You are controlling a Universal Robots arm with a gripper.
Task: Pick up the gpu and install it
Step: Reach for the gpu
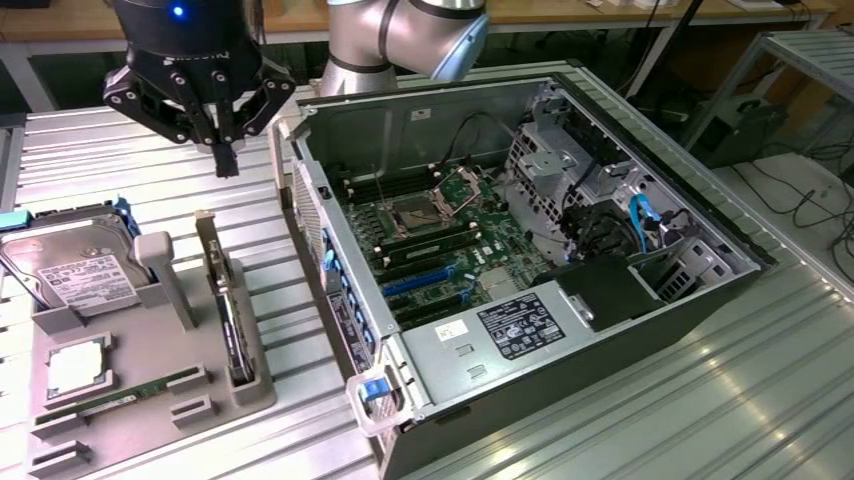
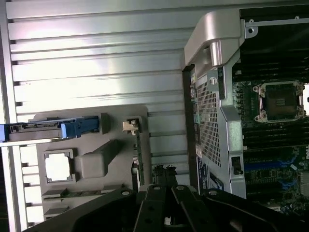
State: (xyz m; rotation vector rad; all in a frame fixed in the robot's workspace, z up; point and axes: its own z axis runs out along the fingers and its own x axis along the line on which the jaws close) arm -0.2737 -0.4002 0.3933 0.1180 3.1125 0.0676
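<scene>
Landmark: the computer case [image 1: 387, 125], lying on its side on the table [image 1: 694, 400], open side up. Inside the case, the motherboard [image 1: 454, 245] covers the floor and the power supply [image 1: 514, 330] sits at the end nearest the exterior camera. Just beside the case, on the exterior view's left, rests the holder tray [image 1: 200, 400]. In it, the gpu [image 1: 234, 325] stands on edge in the slot nearest the case. The hard drive [image 1: 74, 265], processor chip [image 1: 78, 365] and memory stick [image 1: 127, 392] lie farther from the case. My gripper [image 1: 224, 155] hangs off the case's far corner, behind the tray, apart from the gpu.
</scene>
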